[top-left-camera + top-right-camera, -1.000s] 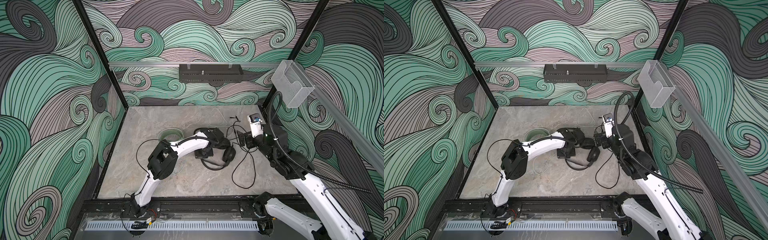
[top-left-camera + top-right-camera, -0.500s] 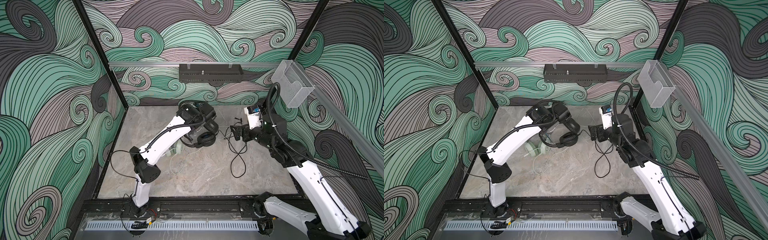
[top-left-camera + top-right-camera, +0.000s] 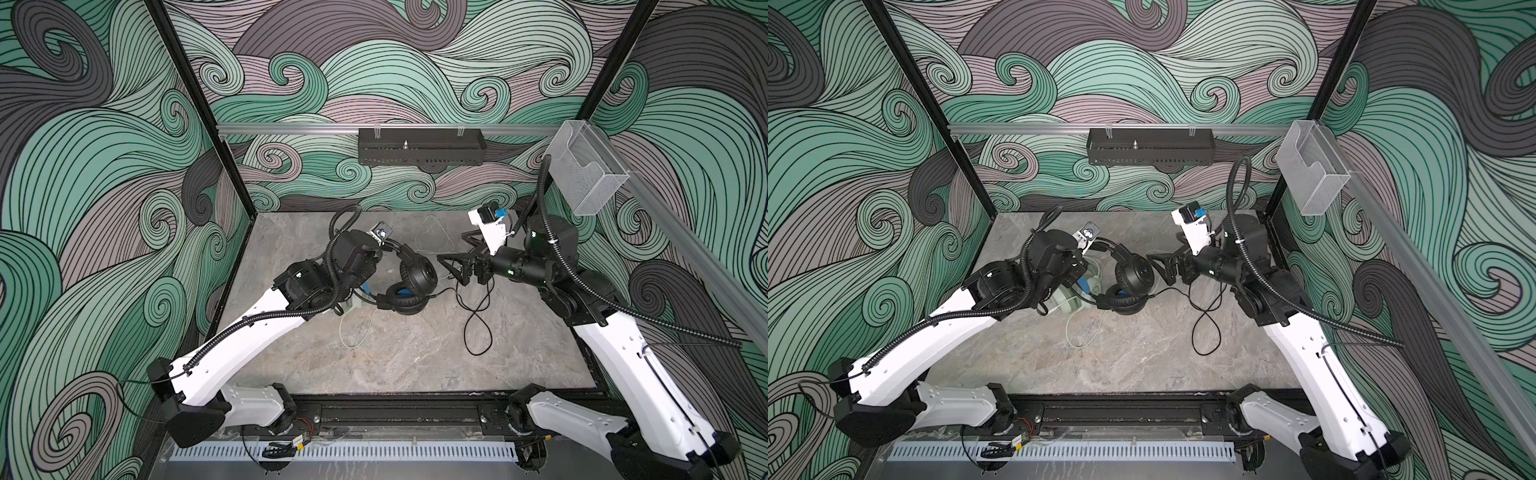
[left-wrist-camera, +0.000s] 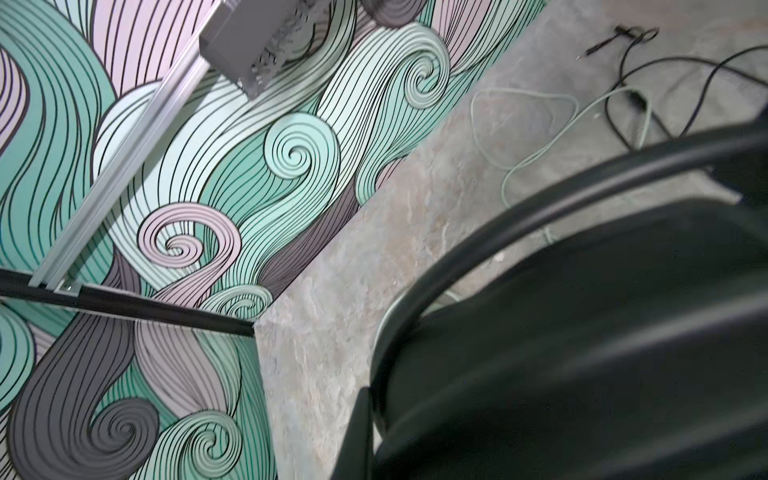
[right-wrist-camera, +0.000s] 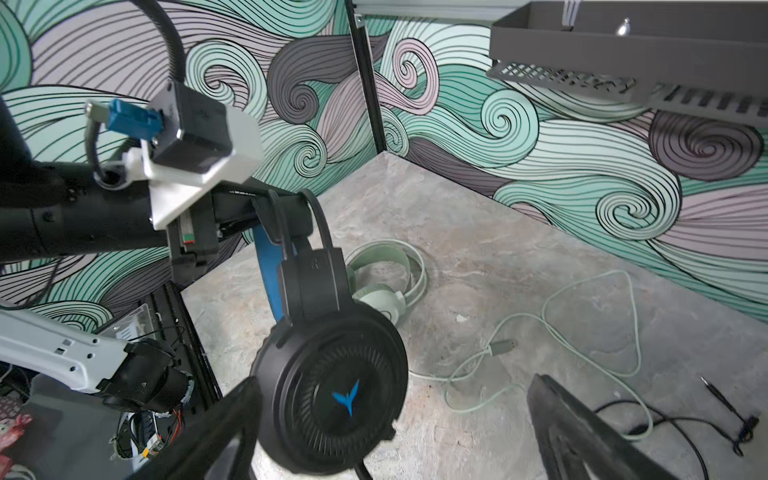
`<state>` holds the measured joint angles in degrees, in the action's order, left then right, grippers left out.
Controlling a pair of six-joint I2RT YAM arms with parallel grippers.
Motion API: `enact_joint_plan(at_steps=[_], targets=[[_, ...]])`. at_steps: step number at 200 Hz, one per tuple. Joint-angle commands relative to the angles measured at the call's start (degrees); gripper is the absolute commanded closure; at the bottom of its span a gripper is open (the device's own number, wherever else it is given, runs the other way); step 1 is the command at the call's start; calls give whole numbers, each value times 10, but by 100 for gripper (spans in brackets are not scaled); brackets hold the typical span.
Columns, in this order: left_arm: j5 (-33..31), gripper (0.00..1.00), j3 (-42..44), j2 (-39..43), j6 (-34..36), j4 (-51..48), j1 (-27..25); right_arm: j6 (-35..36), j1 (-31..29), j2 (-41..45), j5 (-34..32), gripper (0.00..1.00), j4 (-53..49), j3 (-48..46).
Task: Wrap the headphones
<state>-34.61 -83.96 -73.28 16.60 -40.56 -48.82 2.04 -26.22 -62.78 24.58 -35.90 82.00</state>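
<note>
My left claw (image 3: pixel 392 249) clamps the black headphones (image 3: pixel 417 277) by their stiff band; my right claw (image 3: pixel 451 269) gapes, probably about to take them by an ear cup.

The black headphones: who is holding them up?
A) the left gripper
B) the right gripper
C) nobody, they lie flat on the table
A: in the right wrist view the left gripper is shut on the headband of the black headphones, which hang from it, while the right gripper stands open beside them, holding nothing.
</note>
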Motion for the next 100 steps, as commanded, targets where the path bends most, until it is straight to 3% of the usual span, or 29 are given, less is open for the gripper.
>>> enact_joint_plan(at_steps=[1, 26, 100], targets=[[69, 100, 23, -4, 32, 146, 2, 7, -5, -15, 45, 1, 4, -3], [78, 100, 22, -39, 37, 164, 2, -37, -8, -5, 58, 0, 36, -35], [164, 100, 58, -66, 68, 248, -2, -52, -8, 11, 93, 0, 51, -135]])
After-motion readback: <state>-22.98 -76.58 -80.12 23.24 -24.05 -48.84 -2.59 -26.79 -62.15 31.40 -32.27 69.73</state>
